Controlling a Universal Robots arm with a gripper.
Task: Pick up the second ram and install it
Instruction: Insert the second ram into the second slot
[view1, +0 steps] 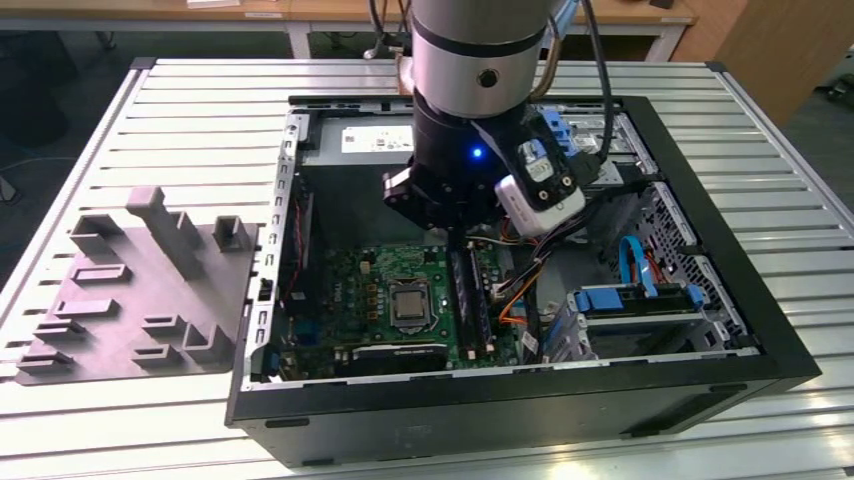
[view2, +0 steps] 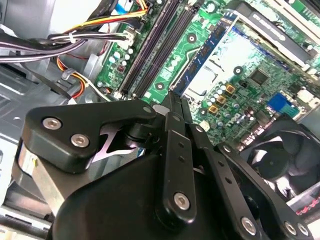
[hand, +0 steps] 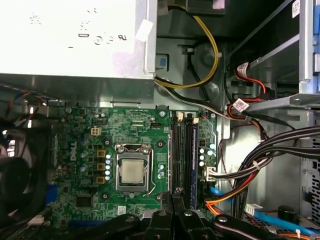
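Observation:
My gripper (view1: 459, 245) reaches down inside the open computer case (view1: 400, 430), over the black slot rails (hand: 176, 150) of the green motherboard (hand: 90, 150). Its fingers (view2: 172, 145) are pressed together on the top edge of the second ram (view2: 207, 52). The ram is a thin dark blue-green stick standing on edge along the rails, beside the processor socket (hand: 132, 172). It also shows as a blue strip (hand: 194, 150) in the first wrist view, running away from the gripper (hand: 176, 197). Whether the ram sits fully in its rail I cannot tell.
A grey moulded holder tray (view1: 134, 300) lies on the slatted table at the exterior view's left. Inside the case are a silver power supply (hand: 70, 35), cable bundles (hand: 260, 160), a black fan (view2: 280, 160) and a drive cage with blue parts (view1: 641, 300).

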